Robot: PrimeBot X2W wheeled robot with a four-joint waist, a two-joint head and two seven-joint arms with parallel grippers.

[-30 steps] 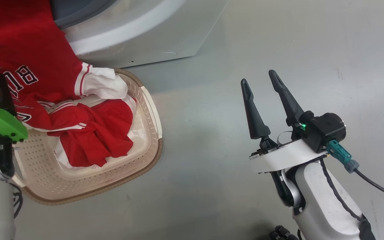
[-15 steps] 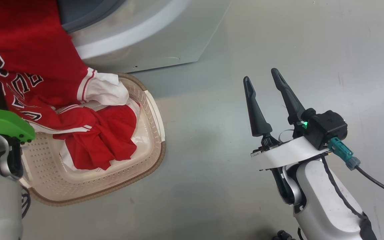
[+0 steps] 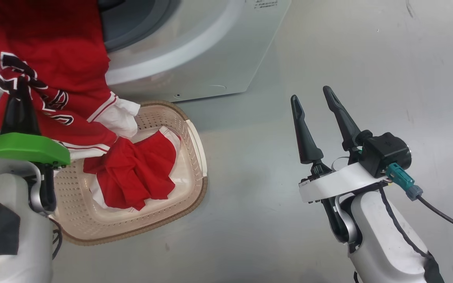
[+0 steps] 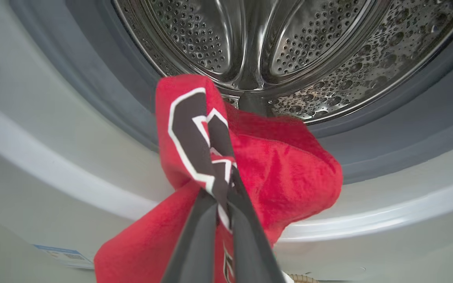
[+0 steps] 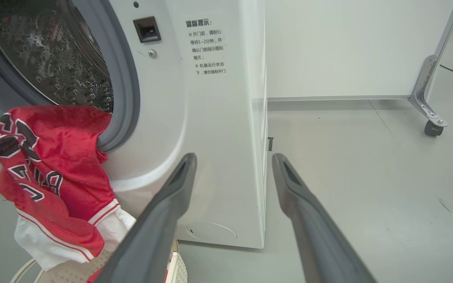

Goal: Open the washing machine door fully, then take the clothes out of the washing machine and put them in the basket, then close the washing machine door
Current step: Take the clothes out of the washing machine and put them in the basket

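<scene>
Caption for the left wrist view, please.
Left gripper shut on the red jersey in front of the washing machine's open steel drum.

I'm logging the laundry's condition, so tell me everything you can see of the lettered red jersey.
The jersey is red fabric with dark, white-edged lettering, red-and-white striped trim and a white lining. The shut left hand pinches a fold at the lettering. It drapes from the washing machine's grey seal down into the basket, crumpled, its hem by a plain red garment.
</scene>
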